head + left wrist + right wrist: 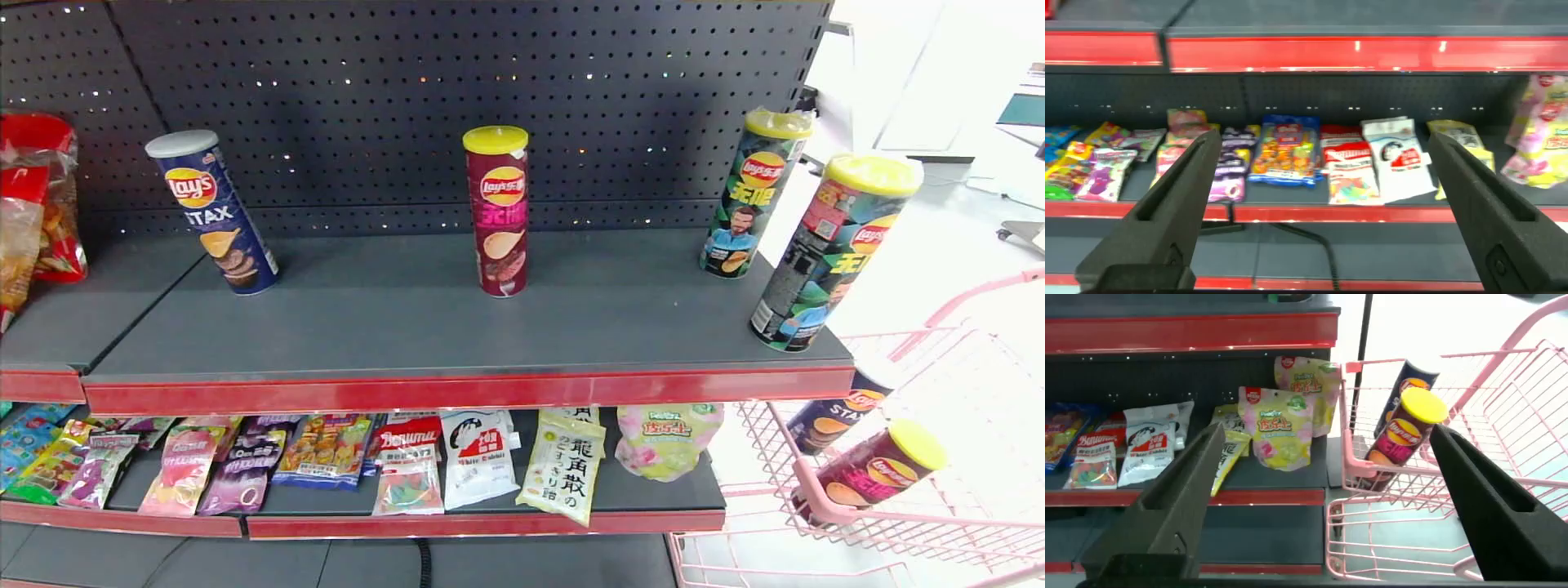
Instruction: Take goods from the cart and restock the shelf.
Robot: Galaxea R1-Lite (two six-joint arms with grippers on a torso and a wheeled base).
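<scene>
The left gripper is open, its two dark fingers spread wide with nothing between them. Straight ahead of it lies the lower shelf, where a row of flat snack bags rests behind the red front edge.

The right gripper is also open and empty. Ahead of it, past the end of that lower shelf, stands the pink wire cart. A maroon chip can with a yellow lid leans tilted in the cart's near corner, against the rim. A dark blue chip can lies just behind it, and the two are close together or touching. Nearer the gripper, pale green snack bags sit at the end of the lower shelf, just beside the cart.

Above both grippers, the upper shelf carries four chip cans, all standing. A blue can with a grey lid is towards the robot's left and a maroon can is in the middle. A green can stands towards the right. A second green can stands at the shelf's right front corner, directly above the cart.
</scene>
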